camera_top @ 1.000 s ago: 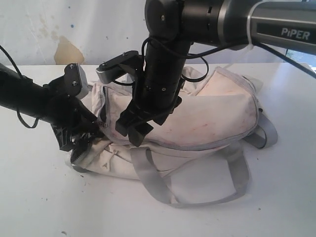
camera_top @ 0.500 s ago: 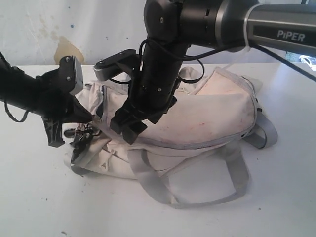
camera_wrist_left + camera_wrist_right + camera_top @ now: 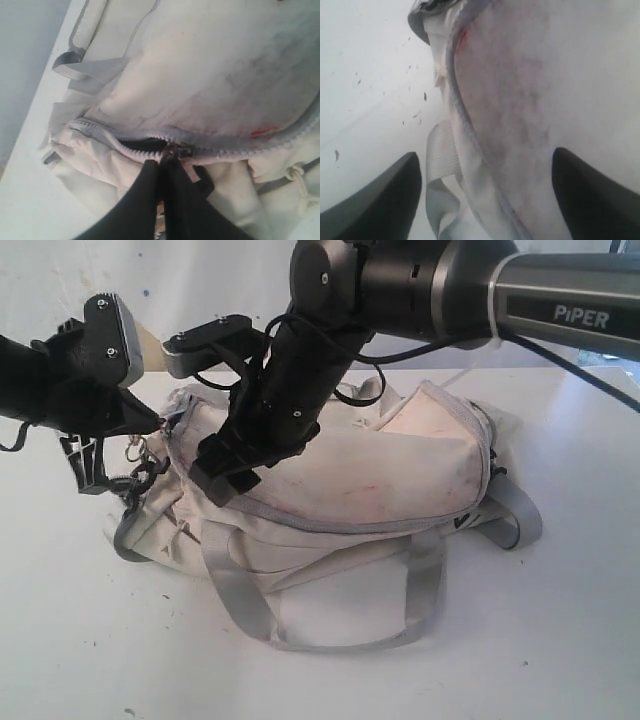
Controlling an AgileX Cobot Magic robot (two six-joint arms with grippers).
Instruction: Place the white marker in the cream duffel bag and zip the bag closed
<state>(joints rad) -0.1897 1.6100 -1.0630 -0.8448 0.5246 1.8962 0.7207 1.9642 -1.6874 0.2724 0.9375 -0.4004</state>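
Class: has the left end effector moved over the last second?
Yes. The left end effector rose and shifted left, up to the brown wall stain, dragging the bag by its zip pull.

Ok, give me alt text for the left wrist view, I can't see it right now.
The left gripper is pinched shut on the zipper pull of the cream duffel bag. To one side of it a short stretch of zipper gapes open; on the other the teeth are meshed.

Slumped on the white table (image 3: 560, 640): cream duffel bag (image 3: 380, 470), soft, grubby, lying on its side. Grey zipper (image 3: 235, 150) mostly closed, short gap at one end. Grey handles (image 3: 235, 600) drooping onto the table.
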